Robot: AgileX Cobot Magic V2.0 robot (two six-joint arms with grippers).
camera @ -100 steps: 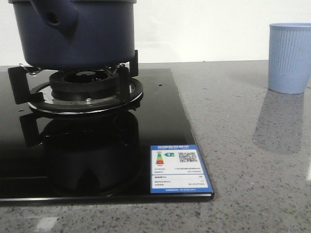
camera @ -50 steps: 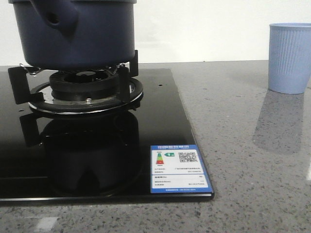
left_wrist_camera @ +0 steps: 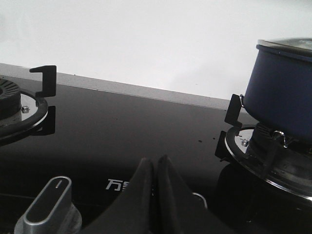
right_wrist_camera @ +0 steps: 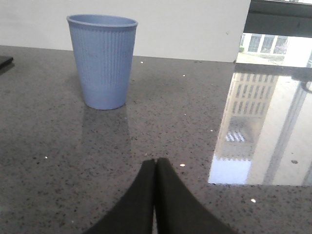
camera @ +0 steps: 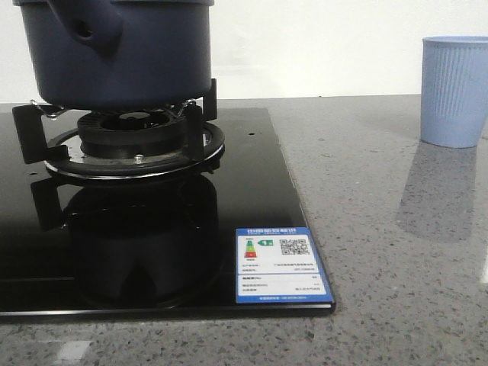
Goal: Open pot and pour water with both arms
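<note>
The dark navy-blue pot (camera: 114,49) stands on the burner grate (camera: 126,133) of the black glass stove, its tubular knob (camera: 88,27) facing the camera. In the left wrist view the pot (left_wrist_camera: 282,87) shows off to one side, its lid edge just visible. My left gripper (left_wrist_camera: 155,163) is shut with nothing in it, low over the stove's glass, apart from the pot. My right gripper (right_wrist_camera: 156,163) is also shut and empty, over the grey counter, short of the pale blue ribbed cup (right_wrist_camera: 102,61). Neither gripper appears in the front view.
A pale blue ribbed cup (camera: 455,91) stands at the counter's far right. The stove (camera: 252,198) carries an energy label (camera: 280,264) at its front corner. A silver control dial (left_wrist_camera: 48,202) and a second burner (left_wrist_camera: 19,102) lie near my left gripper.
</note>
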